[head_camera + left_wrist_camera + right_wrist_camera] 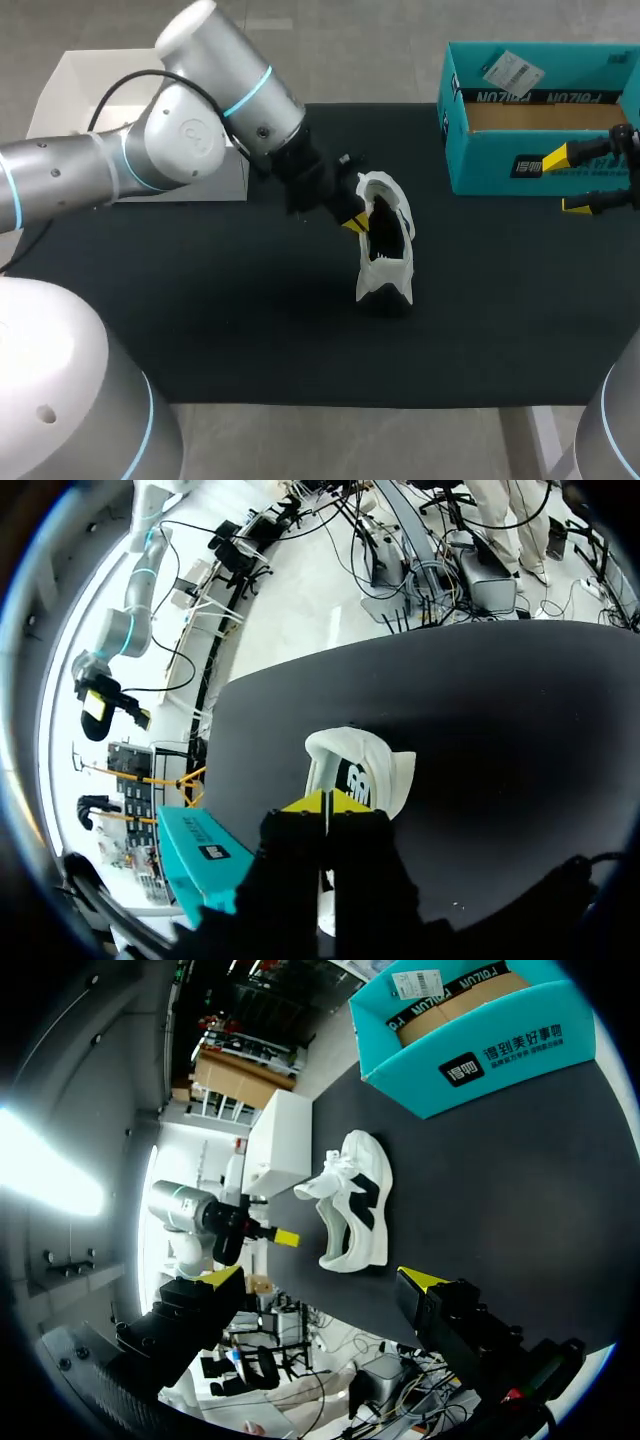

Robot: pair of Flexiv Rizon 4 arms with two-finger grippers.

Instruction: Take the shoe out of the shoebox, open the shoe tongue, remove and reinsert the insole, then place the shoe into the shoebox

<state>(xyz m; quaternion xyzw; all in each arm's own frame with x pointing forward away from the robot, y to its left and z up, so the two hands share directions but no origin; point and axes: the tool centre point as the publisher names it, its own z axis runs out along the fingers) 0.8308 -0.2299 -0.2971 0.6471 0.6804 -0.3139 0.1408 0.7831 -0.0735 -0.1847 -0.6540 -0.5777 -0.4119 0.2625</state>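
Head view: shoe lies lengthwise near-to-far, toe pointing away.

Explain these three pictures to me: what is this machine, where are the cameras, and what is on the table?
These are two robot arms at a table. The head view looks down from above; each round view comes from a camera on one arm's wrist. On the black table sit a white and black shoe, an open teal shoebox and a white box. The left arm has its jaws closed right at the shoe; whether they pinch it is unclear. The right arm's jaws are open, empty.
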